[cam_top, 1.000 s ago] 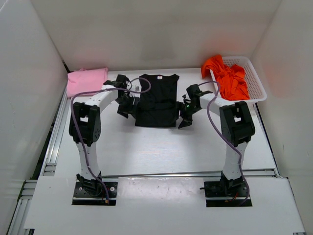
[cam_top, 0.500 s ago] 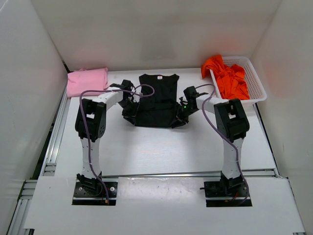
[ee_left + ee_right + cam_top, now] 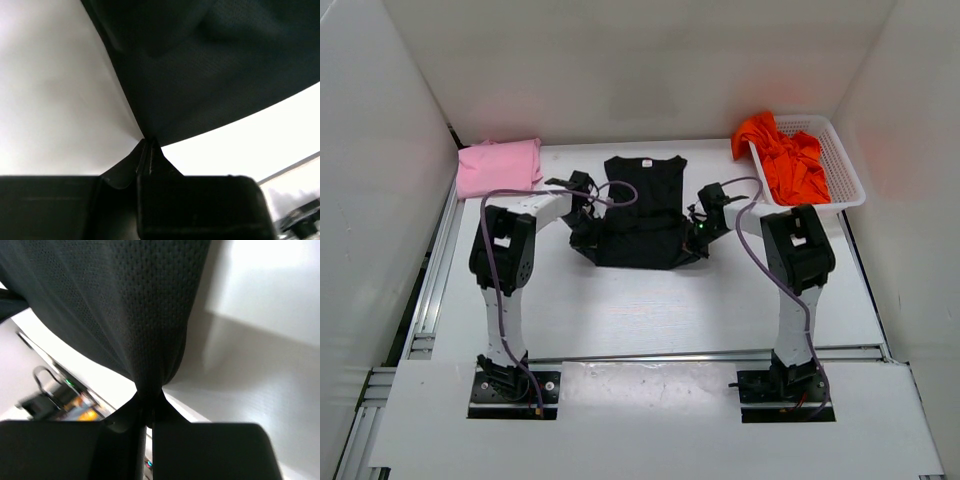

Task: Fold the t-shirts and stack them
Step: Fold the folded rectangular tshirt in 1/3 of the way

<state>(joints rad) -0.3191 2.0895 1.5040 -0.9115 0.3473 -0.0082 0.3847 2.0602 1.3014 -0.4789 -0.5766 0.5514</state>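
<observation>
A: Both of your grippers have closed since a second ago, and both arms have stayed close to the shirt's near corners.

B: Agreed. Your left gripper (image 3: 149,146) is clenched on the near left corner of the black shirt (image 3: 642,210). In the left wrist view the cloth narrows to a point right between the fingertips.

A: Your right gripper (image 3: 148,402) is doing the same on the near right corner. Its jaws are pinched tight on a gathered fold of the black fabric, which fans out from the pinch. The cloth throws a shadow on the white table (image 3: 650,310) beside it.

B: From overhead, the near hem between your two grippers curves outward toward you. A second ago it lay straight.

A: Beyond the grippers, the rest of the black shirt lies spread in the middle of the table, collar toward the far wall.

B: Farther back on your left, the pink shirt (image 3: 498,166) sits at the far left corner, well apart from the black one.

A: On your far right, the orange shirt (image 3: 785,160) is heaped in the white basket (image 3: 845,170), with part of it spilling over the basket's left rim.
</observation>
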